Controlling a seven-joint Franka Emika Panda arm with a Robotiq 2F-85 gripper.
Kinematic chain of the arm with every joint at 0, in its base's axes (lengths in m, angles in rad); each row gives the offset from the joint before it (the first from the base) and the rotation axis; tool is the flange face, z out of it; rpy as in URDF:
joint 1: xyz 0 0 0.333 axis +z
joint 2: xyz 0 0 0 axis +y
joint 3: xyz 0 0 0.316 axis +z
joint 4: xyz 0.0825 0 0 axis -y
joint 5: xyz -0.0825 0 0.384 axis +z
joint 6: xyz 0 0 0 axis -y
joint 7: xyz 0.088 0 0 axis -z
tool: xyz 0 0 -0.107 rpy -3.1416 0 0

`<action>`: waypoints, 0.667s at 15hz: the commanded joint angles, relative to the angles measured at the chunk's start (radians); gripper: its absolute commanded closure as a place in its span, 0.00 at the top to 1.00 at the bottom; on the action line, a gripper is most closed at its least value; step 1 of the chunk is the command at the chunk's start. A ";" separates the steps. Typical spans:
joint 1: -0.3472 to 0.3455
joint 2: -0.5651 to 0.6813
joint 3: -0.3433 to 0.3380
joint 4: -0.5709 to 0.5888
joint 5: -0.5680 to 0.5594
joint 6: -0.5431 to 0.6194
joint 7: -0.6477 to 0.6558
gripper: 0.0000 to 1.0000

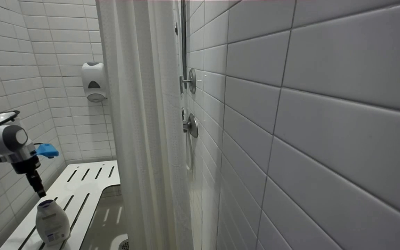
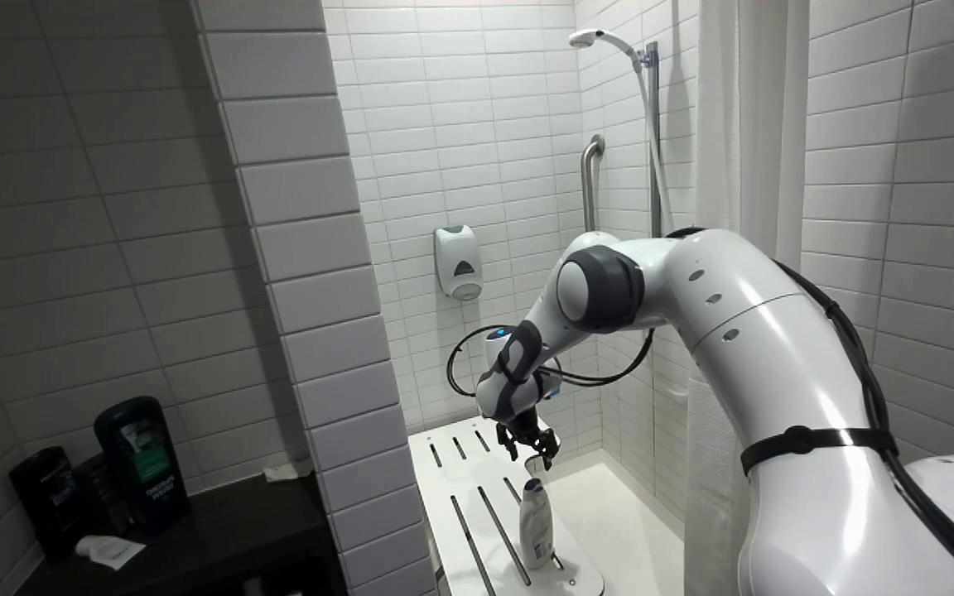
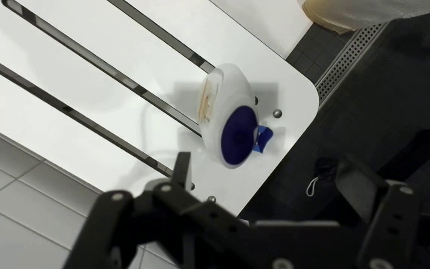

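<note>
Your gripper hangs above the slotted white benchtop with its fingers spread wide apart. Nearest to it is the white bottle, standing upright close to the benchtop's short end edge, between the two long edges. In the wrist view you look down on its dark blue cap, which sits beyond your fingertips; gripper and bottle are near each other but apart. A rounded corner of the benchtop lies just past the bottle, and a drain grate runs along the dark floor off that corner. One long edge follows the tiled wall; past the opposite long edge you have the shower curtain. Above the far short edge, a soap dispenser is fixed to the back wall. In an exterior view, a dark bottle stands on a black counter, well apart from the benchtop.
</note>
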 commanded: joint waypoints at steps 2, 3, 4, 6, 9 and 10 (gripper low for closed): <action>-0.020 0.066 0.026 0.101 0.035 0.026 -0.056 1.00; -0.021 0.077 0.027 0.116 0.042 0.025 -0.057 1.00; -0.029 0.089 0.034 0.128 0.058 0.030 -0.060 1.00; -0.042 0.108 0.044 0.137 0.096 0.031 -0.051 1.00; -0.037 0.125 0.033 0.127 0.125 0.042 -0.009 1.00; -0.027 0.125 0.023 0.117 0.125 0.056 0.015 1.00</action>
